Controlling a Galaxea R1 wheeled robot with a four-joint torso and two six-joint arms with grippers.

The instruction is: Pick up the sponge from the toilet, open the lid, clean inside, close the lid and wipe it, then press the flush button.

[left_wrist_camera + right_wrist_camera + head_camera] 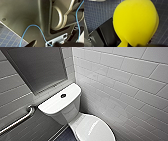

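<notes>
While lid (95,129) covers toilet (65,112), right gripper (126,43) pinches sponge (135,22).

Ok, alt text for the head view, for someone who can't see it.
A white toilet with its lid closed, seen from above, a dark flush button centred on the tank top. White tiled wall at right, metal grab bar at left.

White tiled wall (125,79), metal grab bar (17,121), dark mosaic floor (96,13).
</notes>
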